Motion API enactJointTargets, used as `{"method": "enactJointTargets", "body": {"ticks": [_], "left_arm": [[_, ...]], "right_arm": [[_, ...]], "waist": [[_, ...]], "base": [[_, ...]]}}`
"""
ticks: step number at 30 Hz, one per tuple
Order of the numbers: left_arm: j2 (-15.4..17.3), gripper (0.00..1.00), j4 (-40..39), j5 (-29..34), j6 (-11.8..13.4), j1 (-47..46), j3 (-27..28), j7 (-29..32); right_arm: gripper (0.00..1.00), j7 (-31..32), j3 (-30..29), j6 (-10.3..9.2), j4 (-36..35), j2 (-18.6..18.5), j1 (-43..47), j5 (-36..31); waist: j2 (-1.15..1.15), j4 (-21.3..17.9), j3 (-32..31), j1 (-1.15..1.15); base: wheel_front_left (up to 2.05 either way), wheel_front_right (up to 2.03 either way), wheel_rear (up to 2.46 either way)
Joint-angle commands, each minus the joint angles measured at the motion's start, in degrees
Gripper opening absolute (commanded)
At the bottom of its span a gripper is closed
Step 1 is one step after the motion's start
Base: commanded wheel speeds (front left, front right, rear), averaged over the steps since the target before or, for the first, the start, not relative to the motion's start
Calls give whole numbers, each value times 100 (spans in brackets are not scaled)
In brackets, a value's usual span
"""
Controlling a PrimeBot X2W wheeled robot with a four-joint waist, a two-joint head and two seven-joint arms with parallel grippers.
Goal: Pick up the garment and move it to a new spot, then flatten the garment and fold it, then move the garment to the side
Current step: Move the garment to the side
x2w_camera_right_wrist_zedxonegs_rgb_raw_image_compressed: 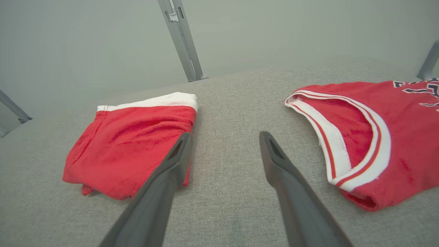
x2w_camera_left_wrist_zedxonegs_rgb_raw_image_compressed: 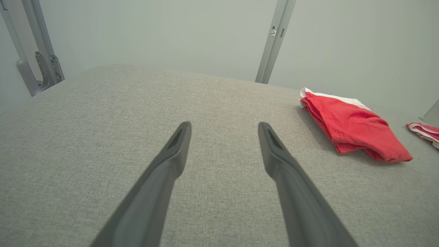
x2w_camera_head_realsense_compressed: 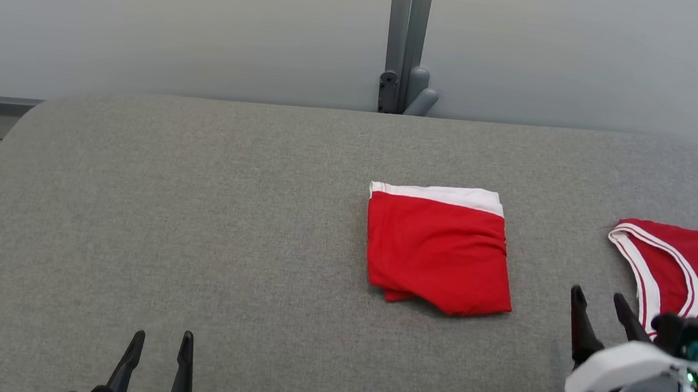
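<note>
Two red garments on grey desk (x2w_camera_head_realsense_compressed: 196, 208): folded shorts (x2w_camera_head_realsense_compressed: 438, 254) right of centre, jersey (x2w_camera_head_realsense_compressed: 687, 260) at right edge. Left gripper (x2w_camera_head_realsense_compressed: 164, 333) and right gripper (x2w_camera_head_realsense_compressed: 599, 293) hover above desk, jaws spread, empty; right one near jersey.

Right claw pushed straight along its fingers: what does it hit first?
Probably the bare table, in the gap between the folded shorts and the jersey. The right claw is open; depth unclear.
</note>
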Motion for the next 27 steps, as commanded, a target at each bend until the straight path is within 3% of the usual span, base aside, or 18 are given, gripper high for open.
{"method": "enactJointTargets", "body": {"ticks": [1,5,9,17,23,24,25,26,27], "left_arm": [[10,100,-33,-24,-16,-107,-17,-14],[10,100,-46,-1,-16,-262,-156,-14],[10,100,4,-30,-17,-407,-261,-14],[10,100,52,-97,-17,-681,-414,-14],[9,100,44,-113,-17,-796,-443,-14],[9,100,36,-113,-17,-817,-458,-14],[10,100,28,-114,-17,-840,-463,-14],[10,100,14,-122,-17,-867,-450,-14],[10,100,-10,-135,-17,-885,-420,-14]], "right_arm": [[100,545,-5,-4,116,-63,-474,235],[100,2017,106,-1,543,-60,-1384,350],[100,2752,125,-2,1071,-35,-1989,262],[100,2770,-247,-1,2292,67,-2828,341],[100,2575,-370,-2,3106,93,-3257,406],[89,2555,-302,-1,3278,103,-3339,579],[25,2516,-215,-1,3415,105,-3413,745],[0,2456,-89,-2,3527,109,-3476,925],[0,2407,67,-1,3592,115,-3541,1125]], "waist": [[19,13,132,0],[19,95,386,0],[19,285,575,0],[19,626,875,0],[19,648,1059,0],[19,631,1099,0],[19,601,1137,0],[19,555,1170,0],[19,489,1205,0]], "base": [[0,0,0],[0,0,0],[0,0,0],[0,0,0],[0,0,0],[0,0,0],[0,0,0],[0,0,0],[0,0,0]]}}
